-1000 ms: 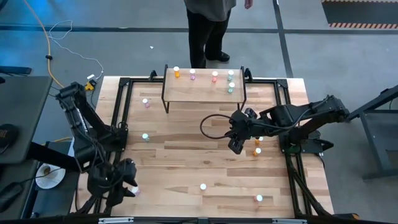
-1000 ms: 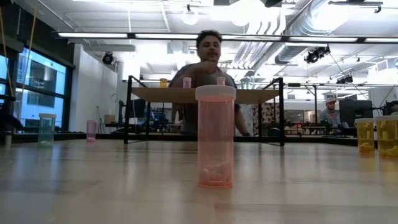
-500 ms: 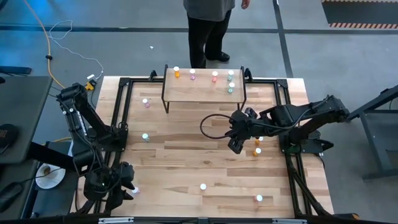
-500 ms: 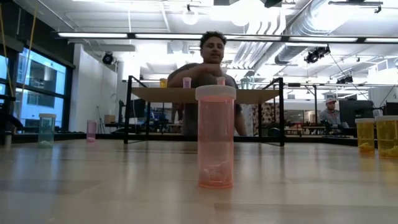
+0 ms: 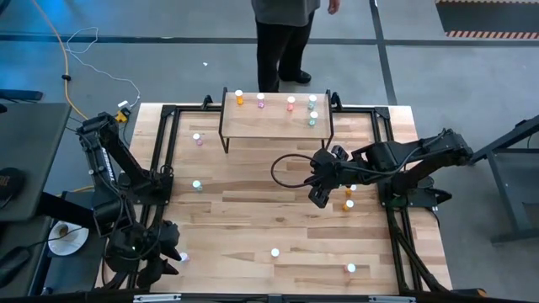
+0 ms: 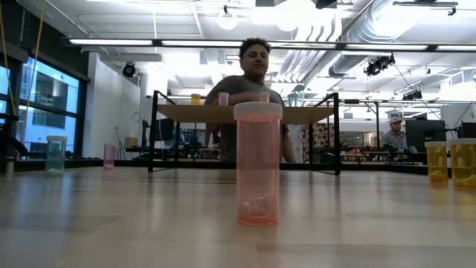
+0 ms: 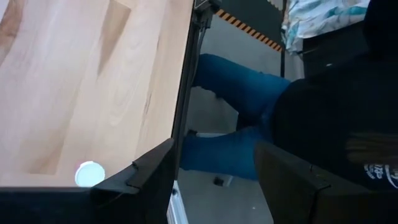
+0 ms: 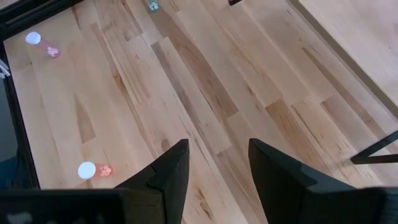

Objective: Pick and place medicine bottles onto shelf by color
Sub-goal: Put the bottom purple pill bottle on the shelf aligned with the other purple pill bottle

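The shelf (image 5: 276,124) stands at the table's far edge with several bottles on it: an orange one (image 5: 239,99), a pink one (image 5: 260,102) and teal ones (image 5: 312,119). Other medicine bottles stand upright on the table: a pink one (image 6: 257,164) near the front, two orange ones (image 5: 347,204) at the right, a teal one (image 5: 197,185) at the left. My left gripper (image 7: 214,180) hangs open over the table's near left corner, beside a white-capped bottle (image 7: 90,173). My right gripper (image 8: 217,165) is open above mid-table, left of the orange bottles.
Black frame rails (image 5: 165,151) run along the table's left and right sides. A person (image 5: 282,42) stands behind the shelf; another person's legs in jeans (image 7: 236,118) show just off the near left corner. Bare wood lies between the shelf and the front bottles (image 5: 274,252).
My left gripper has drawn back toward the table's near left corner, rising a little and rolling slightly, still open. The white-capped bottle beside it stays put. The person behind the shelf has moved an arm.
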Tool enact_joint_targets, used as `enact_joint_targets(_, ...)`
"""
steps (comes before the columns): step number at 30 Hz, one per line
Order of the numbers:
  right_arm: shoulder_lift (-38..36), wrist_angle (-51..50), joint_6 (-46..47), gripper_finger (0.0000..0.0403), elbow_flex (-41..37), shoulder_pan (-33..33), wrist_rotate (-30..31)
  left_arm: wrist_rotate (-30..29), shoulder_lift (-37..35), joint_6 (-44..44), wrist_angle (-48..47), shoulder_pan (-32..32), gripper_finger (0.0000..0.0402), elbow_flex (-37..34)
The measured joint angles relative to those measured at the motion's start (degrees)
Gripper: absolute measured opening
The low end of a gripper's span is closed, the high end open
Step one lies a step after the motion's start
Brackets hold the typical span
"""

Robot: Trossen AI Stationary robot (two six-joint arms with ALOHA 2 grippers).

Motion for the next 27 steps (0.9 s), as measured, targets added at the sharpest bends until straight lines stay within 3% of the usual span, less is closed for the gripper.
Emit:
enact_joint_targets(12, 0.00, 0.01, -0.01, 0.0158, 0.00, 0.00, 0.76, 1.14, -0.04, -0.08, 0.40, 0.00, 0.0202, 0.27)
enact_joint_targets(27, 0.00, 0.04, 0.00, 0.0158, 0.00, -0.02, 0.81, -1.94, -0.13, 9.28, -7.65, 0.00, 0.0202, 9.53)
